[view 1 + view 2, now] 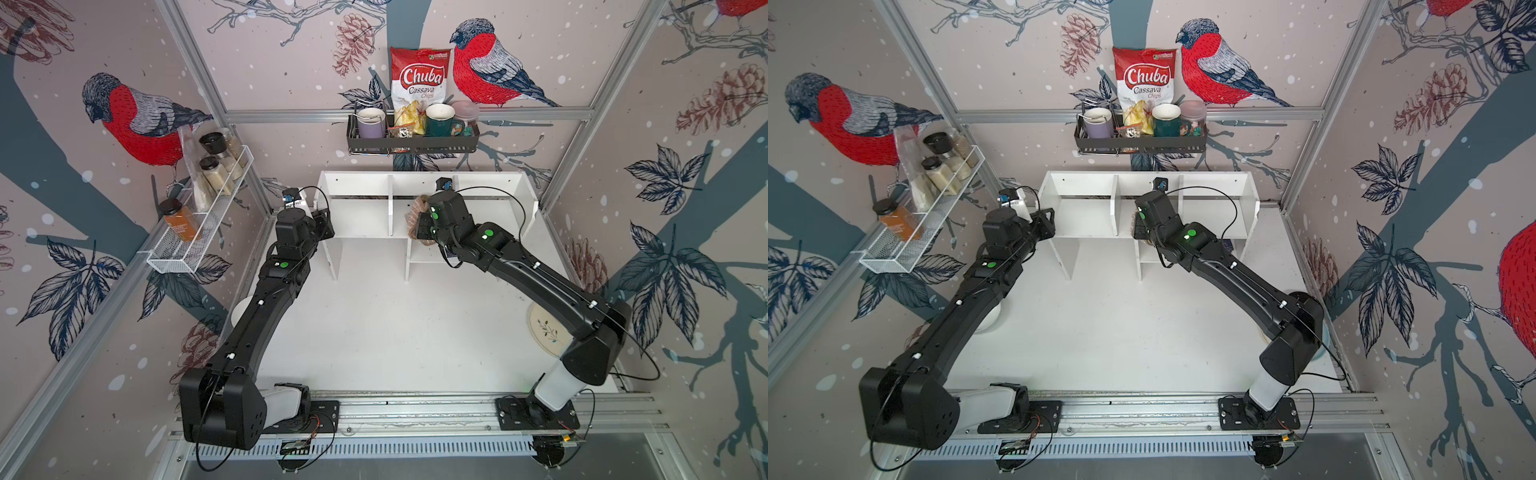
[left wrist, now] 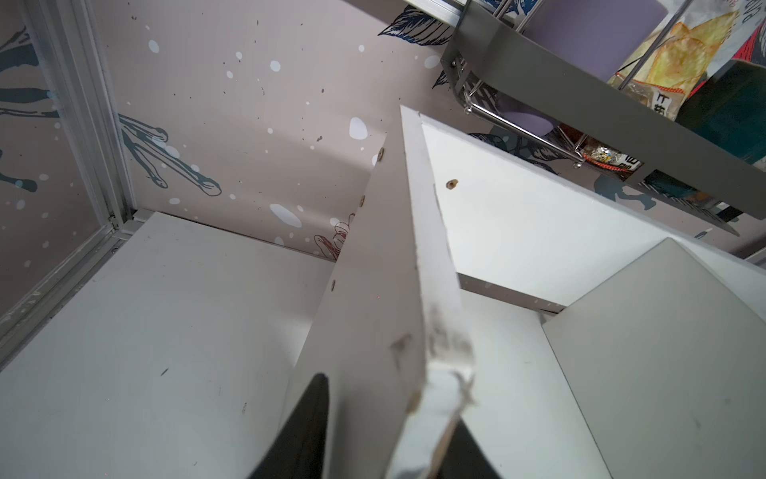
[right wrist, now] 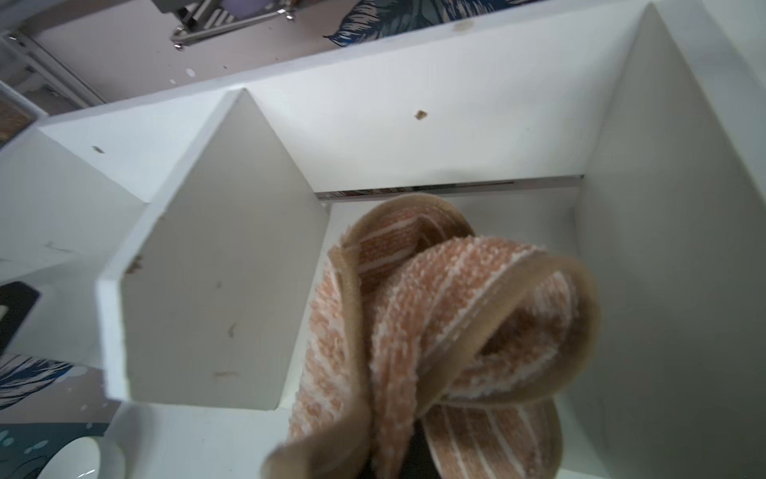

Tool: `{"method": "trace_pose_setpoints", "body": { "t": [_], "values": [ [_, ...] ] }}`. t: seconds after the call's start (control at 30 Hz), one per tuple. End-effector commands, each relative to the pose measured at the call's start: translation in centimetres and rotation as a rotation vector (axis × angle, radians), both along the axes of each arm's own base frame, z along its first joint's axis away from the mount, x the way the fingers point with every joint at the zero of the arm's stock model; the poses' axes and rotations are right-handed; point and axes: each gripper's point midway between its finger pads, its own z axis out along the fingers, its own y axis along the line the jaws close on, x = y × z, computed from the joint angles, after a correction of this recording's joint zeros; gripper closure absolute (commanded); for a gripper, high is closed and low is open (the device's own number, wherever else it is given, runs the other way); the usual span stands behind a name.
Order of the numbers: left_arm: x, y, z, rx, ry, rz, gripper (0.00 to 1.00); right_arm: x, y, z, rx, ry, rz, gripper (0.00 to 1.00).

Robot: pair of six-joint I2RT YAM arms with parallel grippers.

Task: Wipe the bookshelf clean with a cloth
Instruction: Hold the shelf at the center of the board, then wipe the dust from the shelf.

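cloth (image 3: 435, 323) | right pincer (image 3: 412, 450) pinching it | left pincer (image 2: 387, 414) clamps bookshelf (image 2: 385, 269) side panel

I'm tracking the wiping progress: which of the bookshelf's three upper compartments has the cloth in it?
The middle compartment: the cloth sits between the two dividers, while the outer compartments of the bookshelf hold no cloth.

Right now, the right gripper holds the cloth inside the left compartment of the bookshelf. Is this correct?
Not quite. The right gripper holds the cloth inside the middle compartment of the bookshelf, between its two dividers, as both top views show.
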Motion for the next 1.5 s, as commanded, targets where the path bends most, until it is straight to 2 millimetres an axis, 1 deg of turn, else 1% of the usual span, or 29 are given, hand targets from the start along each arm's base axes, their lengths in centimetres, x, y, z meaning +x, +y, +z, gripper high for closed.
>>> {"method": "trace_pose_setpoints", "body": {
  "t": [0.0,0.1,0.2,0.3,0.37,0.4,0.53,0.6,0.67,0.77,0.9,0.93,1.0,1.13,1.2,1.27,1.33,1.47],
  "values": [
    [0.3,-0.3,1.4,-0.016,-0.051,-0.014,0.81,1.2,-1.8,0.1,-0.013,-0.003,-0.092,1.00],
    [0.3,-0.3,1.3,-0.017,-0.047,-0.012,0.92,2.4,-2.0,0.8,-0.014,-0.016,-0.099,1.00],
    [0.2,-0.6,1.4,-0.016,-0.049,-0.033,1.00,3.5,-0.9,1.4,-0.019,-0.040,-0.070,1.00],
    [0.1,-0.9,1.4,-0.013,-0.051,-0.051,1.00,3.9,0.9,1.4,0.021,-0.045,-0.008,1.00],
    [-0.1,-1.1,1.4,-0.016,-0.052,-0.060,1.00,3.6,2.5,1.5,0.070,-0.050,0.046,1.00],
    [-0.1,-1.1,1.4,-0.016,-0.052,-0.061,1.00,3.4,2.7,1.4,0.071,-0.049,0.049,1.00],
    [-0.5,-1.5,1.2,-0.011,-0.049,-0.054,1.00,2.3,2.2,0.0,0.039,-0.005,0.030,1.00],
    [-0.8,-2.0,1.2,-0.004,-0.049,-0.056,1.00,1.5,1.2,-0.6,0.032,0.007,0.012,1.00],
    [-1.0,-2.6,1.1,0.006,-0.048,-0.067,1.00,1.0,-0.1,-0.8,0.009,0.002,-0.022,1.00],
    [-1.2,-3.0,1.1,0.017,-0.045,-0.065,1.00,1.3,-2.3,-0.1,-0.024,-0.021,-0.077,1.00],
    [-1.2,-2.8,1.1,0.026,-0.041,-0.058,1.00,2.9,-3.3,1.3,-0.022,-0.052,-0.104,1.00],
    [-1.2,-2.8,1.1,0.029,-0.041,-0.059,1.00,3.5,-3.2,1.5,-0.023,-0.056,-0.106,1.00],
    [-1.2,-2.9,0.9,0.033,-0.037,-0.062,1.00,4.4,-2.3,2.0,-0.016,-0.064,-0.085,1.00],
    [-0.9,-3.0,0.4,0.039,-0.017,-0.069,1.00,4.8,1.4,2.3,0.026,-0.075,0.041,1.00],
    [-0.8,-3.2,0.3,0.039,-0.011,-0.079,1.00,4.7,2.4,1.9,0.026,-0.063,0.057,1.00],
    [-0.8,-3.3,0.3,0.042,-0.006,-0.085,1.00,4.3,2.8,1.1,0.004,-0.049,0.058,1.00],
    [-0.8,-3.3,0.3,0.046,-0.006,-0.086,1.00,3.7,2.7,0.3,-0.008,-0.031,0.059,1.00],
    [-0.8,-3.1,0.2,0.053,0.005,-0.077,1.00,2.1,1.2,-1.4,-0.013,0.007,0.043,1.00]
  ]
}}
